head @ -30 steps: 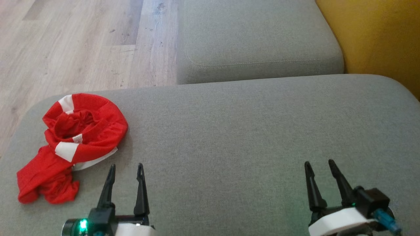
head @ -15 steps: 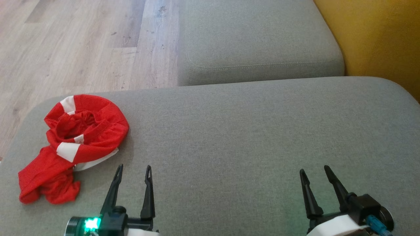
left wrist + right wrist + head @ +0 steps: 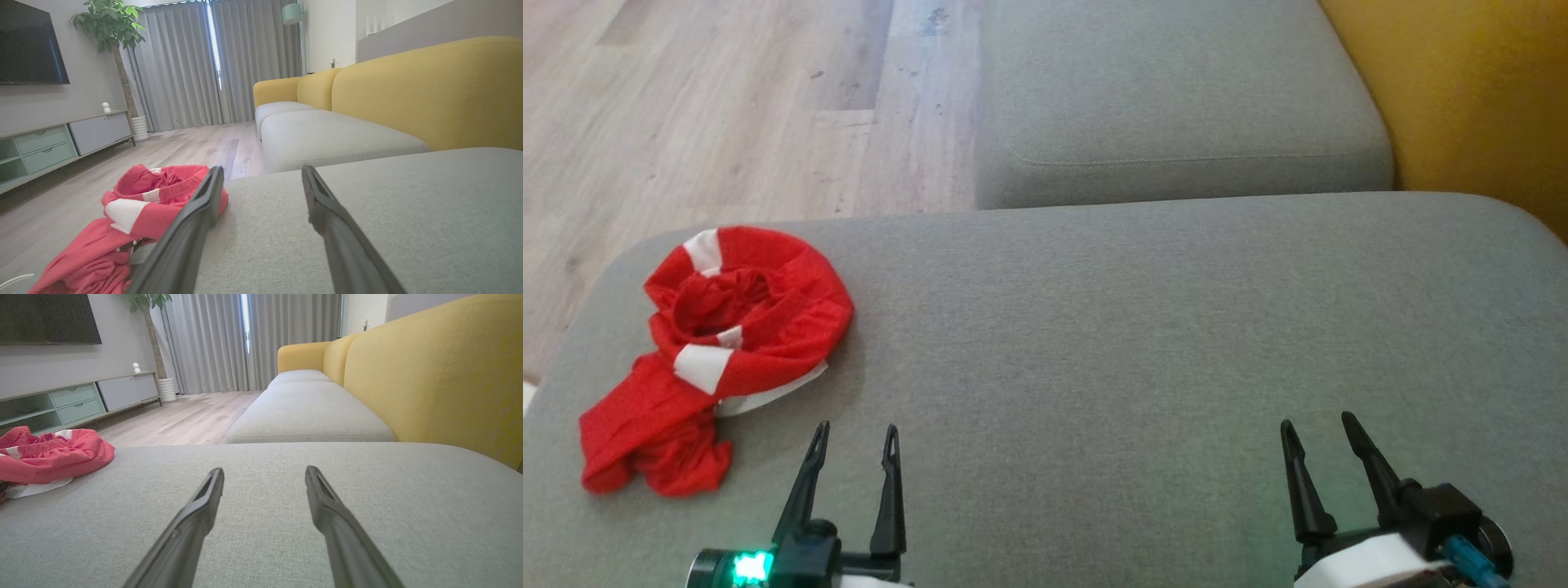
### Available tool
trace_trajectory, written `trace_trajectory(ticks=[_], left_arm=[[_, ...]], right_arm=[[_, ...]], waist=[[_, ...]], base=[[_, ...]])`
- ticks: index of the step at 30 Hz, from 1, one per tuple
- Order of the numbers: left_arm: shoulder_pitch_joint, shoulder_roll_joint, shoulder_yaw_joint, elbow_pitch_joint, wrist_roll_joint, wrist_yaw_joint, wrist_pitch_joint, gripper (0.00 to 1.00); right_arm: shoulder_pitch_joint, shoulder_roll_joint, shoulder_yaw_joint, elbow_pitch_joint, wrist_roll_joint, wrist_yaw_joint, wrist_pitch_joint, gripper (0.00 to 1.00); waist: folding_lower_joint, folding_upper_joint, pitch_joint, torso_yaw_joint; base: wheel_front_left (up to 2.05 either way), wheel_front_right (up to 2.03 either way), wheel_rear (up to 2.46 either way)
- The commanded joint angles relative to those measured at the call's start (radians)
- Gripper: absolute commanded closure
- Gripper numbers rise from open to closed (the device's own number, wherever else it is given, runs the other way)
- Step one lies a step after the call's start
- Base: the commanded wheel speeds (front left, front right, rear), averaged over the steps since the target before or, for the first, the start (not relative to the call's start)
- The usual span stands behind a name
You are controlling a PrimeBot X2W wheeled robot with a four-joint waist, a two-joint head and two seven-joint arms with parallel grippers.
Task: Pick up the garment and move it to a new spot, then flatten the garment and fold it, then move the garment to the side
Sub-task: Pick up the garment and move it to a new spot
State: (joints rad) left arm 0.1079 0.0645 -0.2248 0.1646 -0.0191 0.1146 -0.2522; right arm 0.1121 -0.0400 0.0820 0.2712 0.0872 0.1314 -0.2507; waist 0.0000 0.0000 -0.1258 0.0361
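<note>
Head view: crumpled red garment [image 3: 719,351] sits at the left end of the grey cushion [image 3: 1135,327], wood floor [image 3: 727,122] beyond, yellow backrest [image 3: 1486,98] at right; left gripper [image 3: 858,426] and right gripper [image 3: 1316,420] hover, jaws released.

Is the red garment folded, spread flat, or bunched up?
Bunched up. The garment lies in a rumpled heap on the grey cushion, its waistband curled into a ring; no flat layers.
</note>
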Motion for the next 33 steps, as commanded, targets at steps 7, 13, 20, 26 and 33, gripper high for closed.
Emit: trace_trajectory(ticks=[7, 13, 20, 26, 33], left_arm=[[-0.046, 0.018, 0.049, -0.003, 0.006, 0.011, -0.01, 0.0], [-0.042, 0.027, 0.071, -0.005, 0.002, 0.021, -0.01, 0.0], [-0.035, 0.037, 0.1, -0.009, -0.003, 0.032, -0.01, 0.0], [-0.036, 0.042, 0.123, -0.023, 0.002, 0.049, -0.01, 0.0], [-0.096, 0.071, 0.138, -0.085, 0.023, 0.06, -0.01, 0.0]], right_arm=[[-0.033, -0.01, 0.016, -0.038, 0.022, -0.001, -0.011, 0.0], [-0.046, -0.01, 0.029, -0.042, 0.035, -0.001, -0.011, 0.0], [-0.049, -0.01, 0.036, -0.04, 0.038, -0.001, -0.011, 0.0], [-0.055, -0.01, 0.03, -0.037, 0.042, -0.001, -0.011, 0.0], [-0.055, -0.01, 0.019, -0.04, 0.029, -0.001, -0.011, 0.0]], waist=[[0.0, 0.0, 0.011, 0.137], [0.0, 0.0, 0.027, 0.251], [0.0, 0.0, 0.034, 0.348], [0.0, 0.0, 0.044, 0.384], [0.0, 0.0, 0.085, 0.39]], base=[[0.0, 0.0, 0.0], [0.0, 0.0, 0.0], [0.0, 0.0, 0.0], [0.0, 0.0, 0.0], [0.0, 0.0, 0.0]])
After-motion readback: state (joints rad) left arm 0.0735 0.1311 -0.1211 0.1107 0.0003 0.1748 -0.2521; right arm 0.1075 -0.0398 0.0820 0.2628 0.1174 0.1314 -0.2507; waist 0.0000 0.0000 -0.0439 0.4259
